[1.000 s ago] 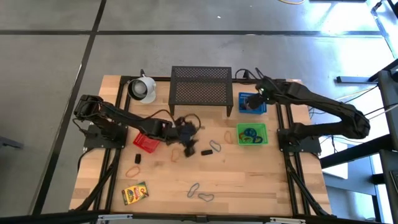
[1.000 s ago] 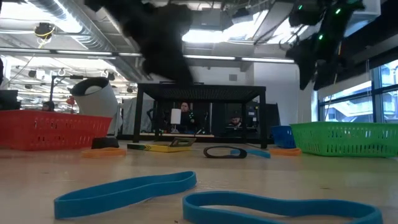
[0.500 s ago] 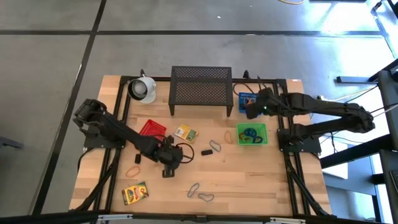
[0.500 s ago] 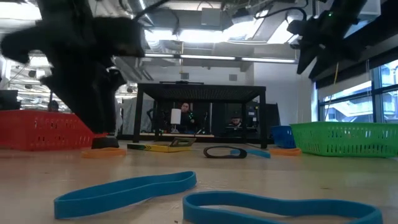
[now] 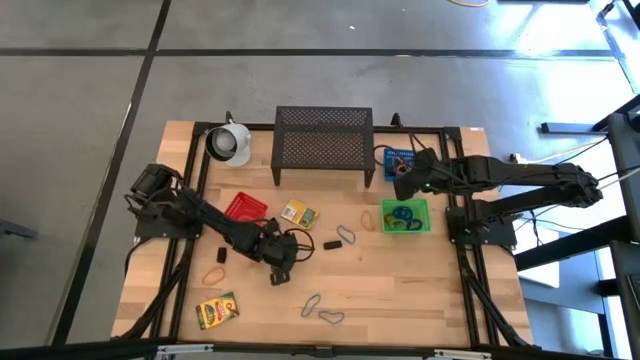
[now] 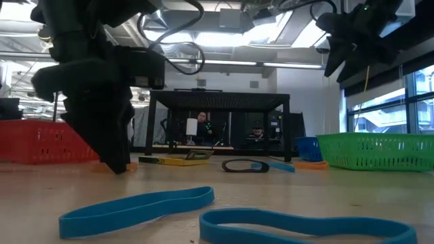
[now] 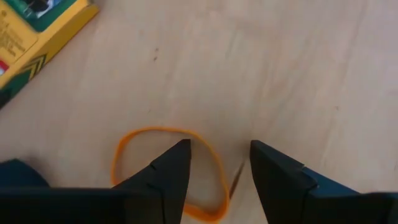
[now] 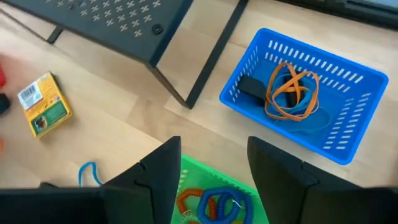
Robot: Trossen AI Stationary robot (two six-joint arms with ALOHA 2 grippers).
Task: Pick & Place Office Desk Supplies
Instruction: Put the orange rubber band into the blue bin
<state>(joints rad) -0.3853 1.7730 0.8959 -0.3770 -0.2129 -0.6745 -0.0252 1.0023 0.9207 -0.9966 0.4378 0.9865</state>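
The left gripper (image 7: pixel 219 163) hung open and empty over an orange loop (image 7: pixel 166 171) on the surface – the right gripper (image 8: pixel 214 163) (open too) held nothing above the green basket (image 8: pixel 198 198).

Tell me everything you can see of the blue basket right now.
The blue basket is a small rectangular tray of what looks like plastic, with slotted walls, sitting upright on the wooden table beside the black mesh shelf's leg. Inside lie an orange loop tangled over a blue loop, and a small black block. The right claw hangs open nearby, not touching it.
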